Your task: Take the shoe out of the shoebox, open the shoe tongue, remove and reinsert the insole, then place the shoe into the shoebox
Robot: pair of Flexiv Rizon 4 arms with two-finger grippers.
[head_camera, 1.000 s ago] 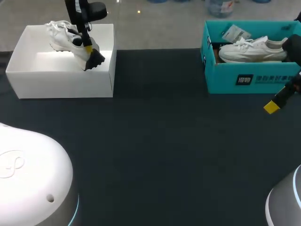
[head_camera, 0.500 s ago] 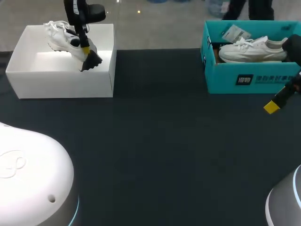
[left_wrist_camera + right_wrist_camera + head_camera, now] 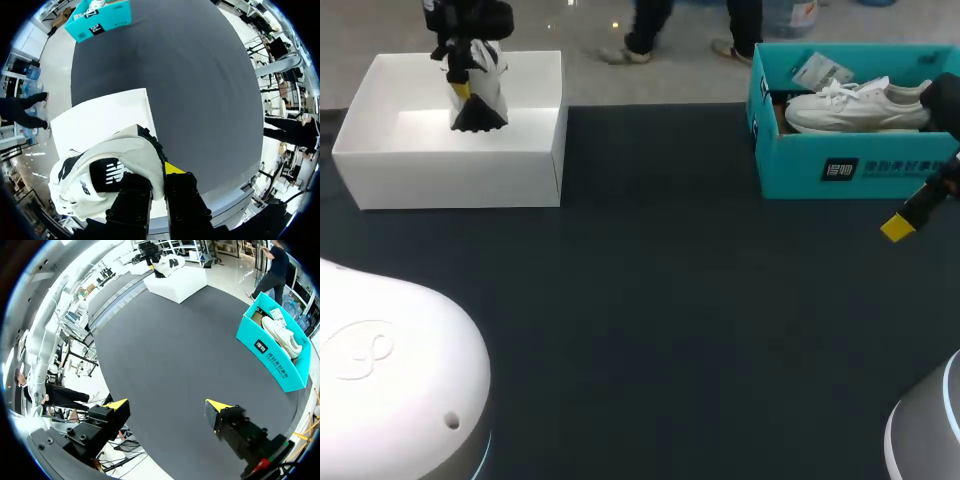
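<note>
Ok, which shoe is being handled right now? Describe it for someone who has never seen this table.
Find the open white cardboard shoebox at the head view's far left. Above it, the left gripper holds a chunky white sneaker with a black sole and black side logo. The other shoe, a flat all-white lace-up, lies in the teal shoebox at far right.

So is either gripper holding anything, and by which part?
The left gripper holds the shoe, pinching its white upper right beside the black sole edge. The right gripper is open and empty.
</note>
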